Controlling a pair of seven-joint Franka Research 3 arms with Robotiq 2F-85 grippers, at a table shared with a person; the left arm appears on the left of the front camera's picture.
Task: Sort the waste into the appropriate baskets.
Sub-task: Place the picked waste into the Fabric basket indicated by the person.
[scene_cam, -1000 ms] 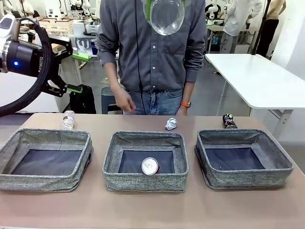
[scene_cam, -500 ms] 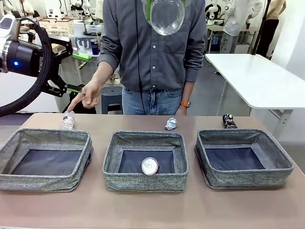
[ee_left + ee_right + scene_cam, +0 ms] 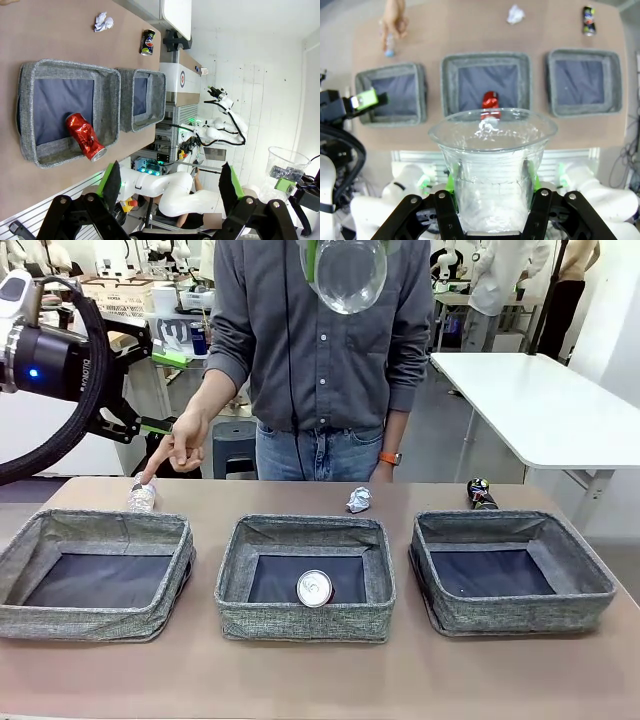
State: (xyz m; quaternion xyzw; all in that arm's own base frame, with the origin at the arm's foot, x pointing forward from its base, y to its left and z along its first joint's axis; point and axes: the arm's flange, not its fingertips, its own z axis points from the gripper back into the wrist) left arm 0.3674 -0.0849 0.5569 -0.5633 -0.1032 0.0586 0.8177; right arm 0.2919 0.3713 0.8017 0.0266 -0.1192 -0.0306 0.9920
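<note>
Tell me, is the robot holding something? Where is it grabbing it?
The right gripper holds a clear plastic cup, its fingers squeezing opposite sides near the base. The left gripper is open and empty.

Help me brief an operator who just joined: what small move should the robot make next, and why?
Probably lower the left tool toward the clear bottle behind the left basket: the person's hand points at it, that tool is open, and the right tool is busy gripping the cup.
</note>
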